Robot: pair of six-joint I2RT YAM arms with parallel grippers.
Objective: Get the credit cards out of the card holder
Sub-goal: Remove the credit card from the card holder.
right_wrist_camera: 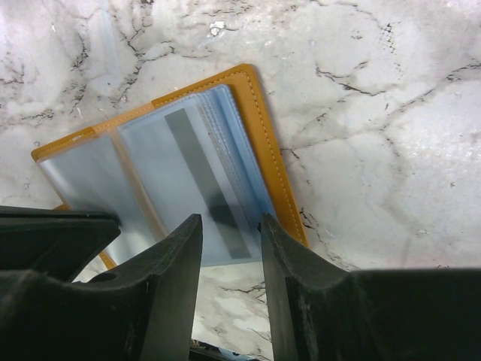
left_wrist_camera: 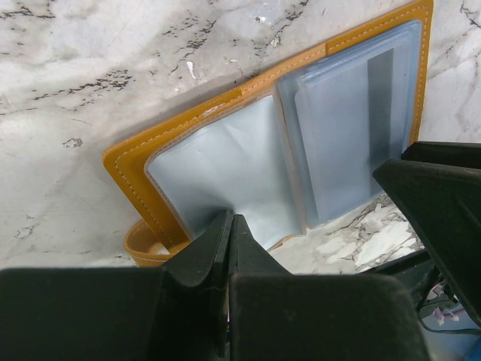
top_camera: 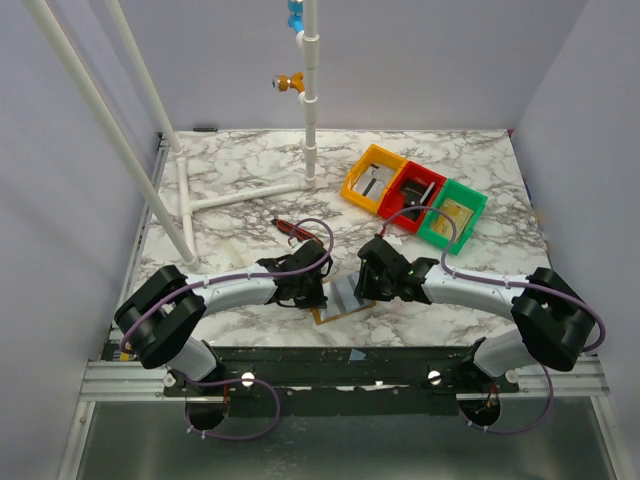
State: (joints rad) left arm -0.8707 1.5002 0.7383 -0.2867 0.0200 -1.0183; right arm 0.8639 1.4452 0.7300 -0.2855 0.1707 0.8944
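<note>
Marbled white surface (top_camera: 230, 180) carries an open tan card holder (left_wrist_camera: 225, 165) close to its near edge, lying flat between the two arms with its clear sleeves facing up, while three coloured bins (top_camera: 408, 172) sit side by side toward the far right. Left pincer (left_wrist_camera: 229, 229) has its fingers pressed together, tips at the near edge of the holder's sleeve page on its own side, though whether they pinch the plastic cannot be told. Right pincer (right_wrist_camera: 231, 222) stands parted, its fingers either side of the near edge of a card (right_wrist_camera: 199, 169) with a dark stripe tucked in the other page's sleeves.
</note>
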